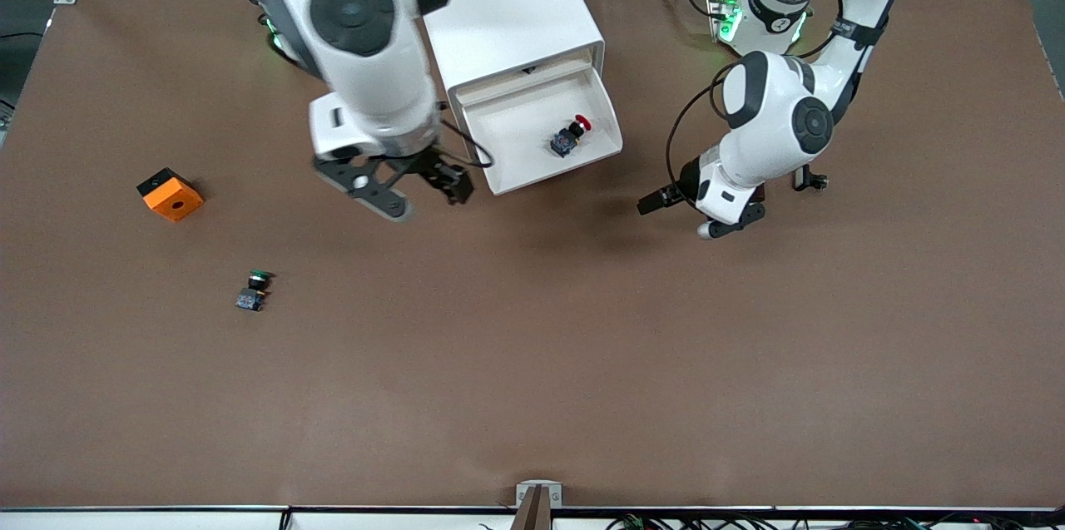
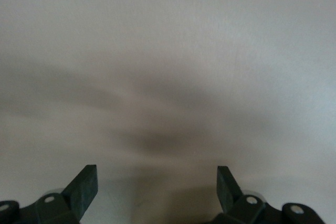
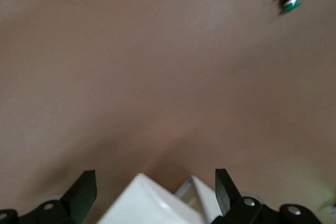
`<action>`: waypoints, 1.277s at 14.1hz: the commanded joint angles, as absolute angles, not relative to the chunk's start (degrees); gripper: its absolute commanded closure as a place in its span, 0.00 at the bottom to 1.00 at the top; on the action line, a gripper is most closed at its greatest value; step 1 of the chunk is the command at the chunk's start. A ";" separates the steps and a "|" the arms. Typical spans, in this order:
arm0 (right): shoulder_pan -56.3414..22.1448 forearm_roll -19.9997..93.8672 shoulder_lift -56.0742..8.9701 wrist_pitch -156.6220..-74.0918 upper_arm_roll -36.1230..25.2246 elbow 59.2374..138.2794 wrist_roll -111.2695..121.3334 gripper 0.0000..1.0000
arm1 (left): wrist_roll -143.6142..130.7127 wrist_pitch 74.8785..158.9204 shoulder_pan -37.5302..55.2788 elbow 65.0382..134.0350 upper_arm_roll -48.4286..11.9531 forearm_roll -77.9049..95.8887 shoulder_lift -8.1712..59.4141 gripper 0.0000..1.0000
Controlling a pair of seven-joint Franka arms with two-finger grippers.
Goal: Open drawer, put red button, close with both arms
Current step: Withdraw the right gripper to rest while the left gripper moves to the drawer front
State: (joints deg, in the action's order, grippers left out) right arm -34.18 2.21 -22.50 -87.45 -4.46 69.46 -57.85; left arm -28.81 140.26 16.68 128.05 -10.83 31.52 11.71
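The orange block [image 1: 170, 194] and the green button [image 1: 254, 290] lie toward the right arm's end of the table, out of the way. The right gripper [image 1: 399, 189] moves spread wide and empty over the table at the open drawer's [image 1: 507, 172] front corner; it is high enough to swing inward without clipping that corner. The red button [image 1: 571, 136] lies on its side in the drawer and could roll if the drawer is shoved shut unevenly. The left gripper [image 1: 707, 214], also wide open and empty, is moving over the table beside the drawer.
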 commanded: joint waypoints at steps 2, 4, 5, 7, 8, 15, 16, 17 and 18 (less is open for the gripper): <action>-18.15 7.55 -16.88 -81.05 -3.43 69.96 -34.42 0.00 | -36.37 141.24 22.04 128.32 -10.37 30.06 12.30 0.00; -9.88 8.00 -15.65 -77.62 -3.34 69.87 -20.55 0.00 | -39.71 141.07 23.02 128.15 -10.46 27.18 12.48 0.00; -6.89 7.91 -14.43 -75.43 -3.60 69.96 -14.04 0.00 | -41.90 140.98 23.72 127.97 -10.46 25.42 12.83 0.00; 0.32 7.56 -13.01 -72.43 -3.52 70.14 -3.03 0.00 | -44.46 139.32 24.78 126.83 -10.37 23.65 13.36 0.00; 2.27 7.12 -13.09 -71.90 -3.60 70.14 -0.29 0.00 | -45.78 137.83 24.79 125.78 -10.37 22.25 14.14 0.00; 4.75 3.43 -13.71 -71.37 -3.52 71.81 0.88 0.00 | -58.53 125.52 25.48 114.00 -10.46 9.23 18.28 0.00; 4.75 3.51 -13.71 -71.37 -3.43 71.81 0.97 0.00 | -59.14 125.16 25.92 112.95 -10.46 9.14 18.28 0.00; 4.75 3.43 -13.71 -71.37 -3.43 71.81 1.31 0.00 | -59.93 125.07 26.45 112.07 -10.46 9.23 18.37 0.00; 4.75 2.82 -13.71 -71.37 -3.51 71.89 3.06 0.00 | -61.16 125.07 27.24 111.10 -10.46 9.14 18.37 0.00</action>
